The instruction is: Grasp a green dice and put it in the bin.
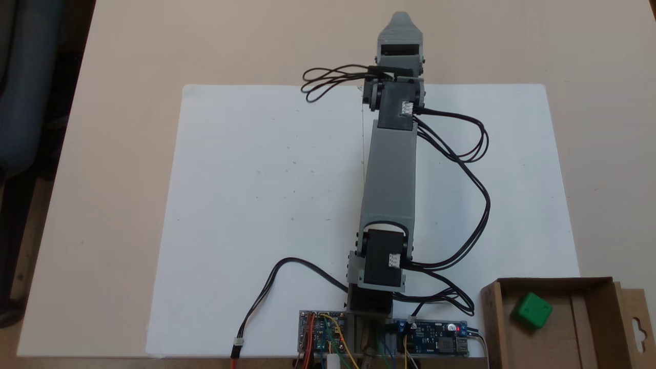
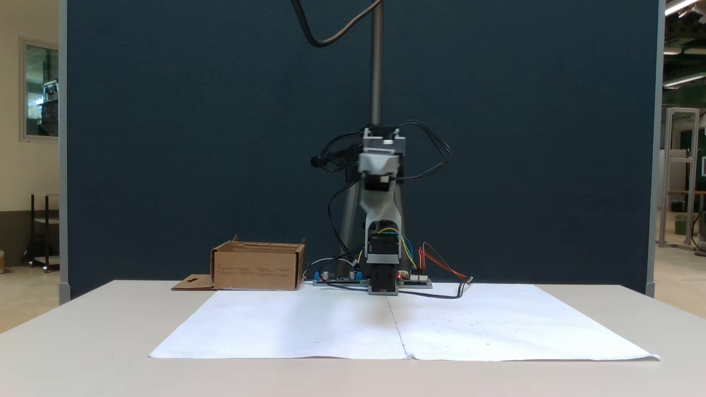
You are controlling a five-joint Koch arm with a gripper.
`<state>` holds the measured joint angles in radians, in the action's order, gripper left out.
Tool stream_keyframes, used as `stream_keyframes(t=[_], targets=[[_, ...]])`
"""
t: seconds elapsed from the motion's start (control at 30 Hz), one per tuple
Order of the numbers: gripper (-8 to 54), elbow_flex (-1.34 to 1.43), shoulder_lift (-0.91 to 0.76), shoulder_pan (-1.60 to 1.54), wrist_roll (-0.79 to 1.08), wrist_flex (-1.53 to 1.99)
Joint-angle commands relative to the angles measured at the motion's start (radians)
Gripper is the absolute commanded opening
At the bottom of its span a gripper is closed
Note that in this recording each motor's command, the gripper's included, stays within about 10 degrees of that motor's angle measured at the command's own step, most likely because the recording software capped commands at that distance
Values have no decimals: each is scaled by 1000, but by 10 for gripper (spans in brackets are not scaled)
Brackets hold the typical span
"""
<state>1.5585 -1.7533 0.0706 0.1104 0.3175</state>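
– So where's the dice [image 1: 533, 310]?
– Inside the bin [image 1: 597, 328], near its left wall in a fixed view, tilted on a corner.
– Gripper [image 1: 401, 20]?
– Arm's stretched out over the paper [image 1: 256, 205], well apart from the bin, tip raised. Jaws overlap, so can't tell if open or clenched; holding nothing visible.

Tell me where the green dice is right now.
In a fixed view, the small bright green plastic dice lies inside the shallow brown cardboard bin, bottom right.
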Motion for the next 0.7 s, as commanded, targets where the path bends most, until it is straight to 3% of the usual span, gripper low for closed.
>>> stream_keyframes(t=[0.0,0.27,0.67], targets=[[439,48,-67,-25,-41,-165],[441,339,-215,-92,-41,-461],[442,480,-314,-95,-41,-819]])
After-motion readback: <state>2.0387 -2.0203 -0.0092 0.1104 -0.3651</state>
